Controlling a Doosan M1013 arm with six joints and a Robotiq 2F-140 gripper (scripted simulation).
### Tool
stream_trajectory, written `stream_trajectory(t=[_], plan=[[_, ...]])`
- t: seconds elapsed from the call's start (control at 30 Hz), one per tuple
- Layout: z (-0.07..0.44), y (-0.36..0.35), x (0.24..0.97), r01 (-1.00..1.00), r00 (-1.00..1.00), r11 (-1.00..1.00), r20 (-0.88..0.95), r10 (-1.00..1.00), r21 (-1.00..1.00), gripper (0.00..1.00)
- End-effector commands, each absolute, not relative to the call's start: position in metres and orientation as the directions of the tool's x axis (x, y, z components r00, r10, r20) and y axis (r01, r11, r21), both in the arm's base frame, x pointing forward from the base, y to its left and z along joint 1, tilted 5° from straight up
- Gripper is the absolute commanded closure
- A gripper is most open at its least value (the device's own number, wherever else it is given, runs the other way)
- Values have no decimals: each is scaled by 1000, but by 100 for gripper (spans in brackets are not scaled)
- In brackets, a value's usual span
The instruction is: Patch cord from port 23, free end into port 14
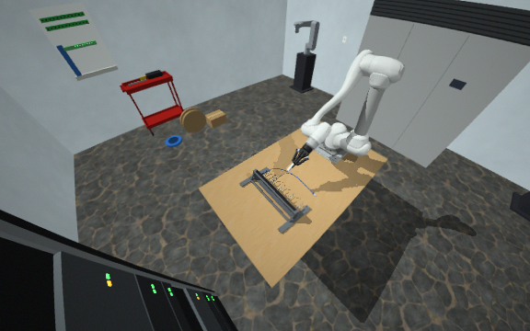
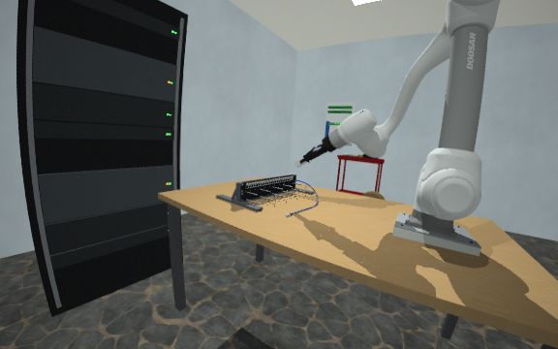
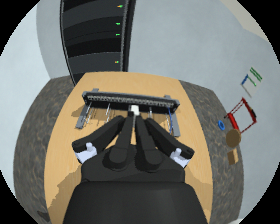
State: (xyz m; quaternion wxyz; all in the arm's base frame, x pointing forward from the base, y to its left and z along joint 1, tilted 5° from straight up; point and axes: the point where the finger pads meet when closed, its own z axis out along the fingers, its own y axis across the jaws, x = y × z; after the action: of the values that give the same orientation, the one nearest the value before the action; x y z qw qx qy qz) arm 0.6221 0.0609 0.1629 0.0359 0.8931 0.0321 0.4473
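The grey patch panel rack [image 1: 293,216] [image 2: 240,200] [image 3: 131,98] stands on the wooden table [image 1: 256,230] [image 2: 356,233], its port face towards the arm. A thin blue patch cord [image 1: 305,185] [image 2: 312,204] leaves a port near the rack's right end as the exterior camera sees it and curves out over the table. Its free end [image 1: 315,195] [image 2: 289,213] lies on the table in front of the rack. My gripper [image 1: 289,169] [image 2: 299,165] [image 3: 134,110] is shut and empty. It hangs in the air above and behind the cord, clear of the rack.
The arm's base [image 1: 339,152] [image 2: 436,233] is bolted to the table's far side. A tall black server cabinet [image 2: 100,155] stands off the table's left. A red cart [image 1: 152,98] and small floor items stand far away.
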Motion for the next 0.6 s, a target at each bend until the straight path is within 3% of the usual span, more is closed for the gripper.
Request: stream_trajectory(t=[0.0,0.57], plan=[[163,46,621,36,594,-996,800,86,80,100],[164,27,622,36,594,-996,800,86,80,100]])
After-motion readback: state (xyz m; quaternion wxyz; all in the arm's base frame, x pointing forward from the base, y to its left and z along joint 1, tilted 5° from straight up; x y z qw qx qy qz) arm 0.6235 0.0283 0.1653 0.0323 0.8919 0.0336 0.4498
